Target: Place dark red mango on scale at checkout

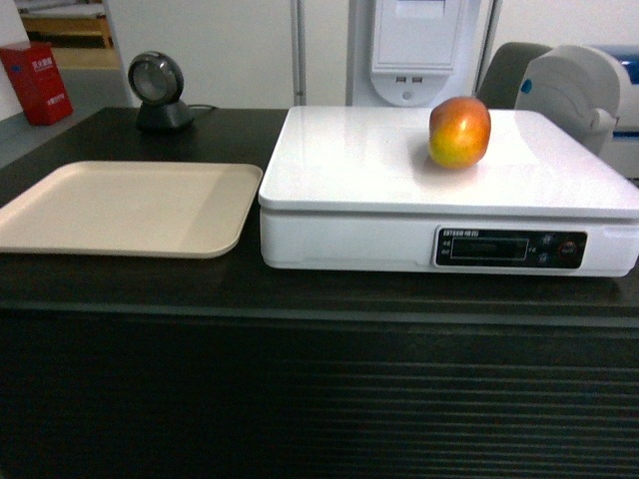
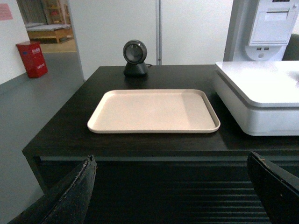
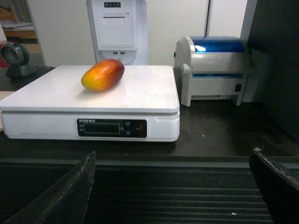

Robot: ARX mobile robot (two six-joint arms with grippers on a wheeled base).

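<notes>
1. Dark red mango lies on the white platform of the scale, toward the far right part of it in the head view, red side up and orange-yellow below. Nothing touches it.

2. Its long axis, as the right wrist view shows, runs slanting across the platform, one end toward the front left of the scale and the other toward the back right; the dark red mango rests flat on its side and looks settled.

3. The scale stands on the dark surface of the checkout, just beside the beige tray, which lies to its left and holds nothing.

4. The right claw is released: its two dark fingers stand wide apart at the bottom corners of its wrist view, well short of the scale and a little above the level of the surface, with the mango ahead and to the left of its centre line.

5. The left claw is likewise released and gripping nothing, facing the tray, with only the near corner of the scale at the right of its view; the mango is not in that view.

6. Judged from this, the right arm is the nearer to the fruit, and the placing appears done: no further grasp seems called for, only keeping both arms off the platform.

7. A round scanner stands at the back left.
</notes>
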